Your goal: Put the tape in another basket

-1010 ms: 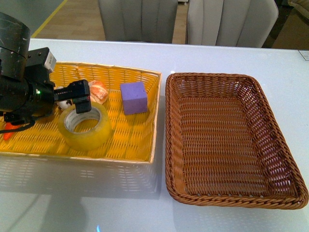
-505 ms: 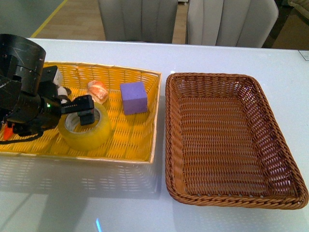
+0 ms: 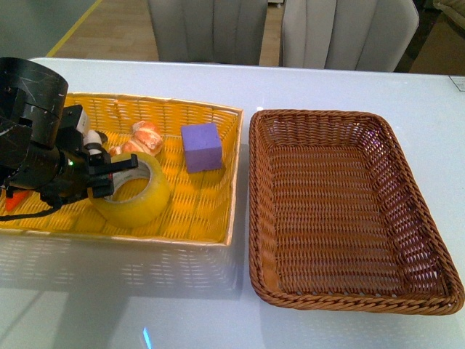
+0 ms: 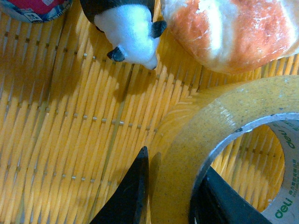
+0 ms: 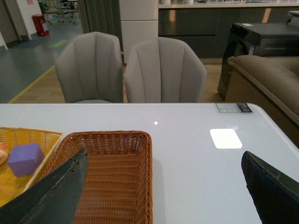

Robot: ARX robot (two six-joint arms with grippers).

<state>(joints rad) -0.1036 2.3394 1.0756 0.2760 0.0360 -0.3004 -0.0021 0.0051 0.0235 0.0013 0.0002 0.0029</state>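
Tape (image 4: 180, 149) — green "deli" print inside

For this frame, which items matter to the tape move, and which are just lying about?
Job:
- tape, in the yellow basket
- brown basket, the target, nothing in it
- left gripper, fingers astride the tape's wall

Lying about, all in the yellow basket:
- purple cube
- orange-white lump
- panda toy
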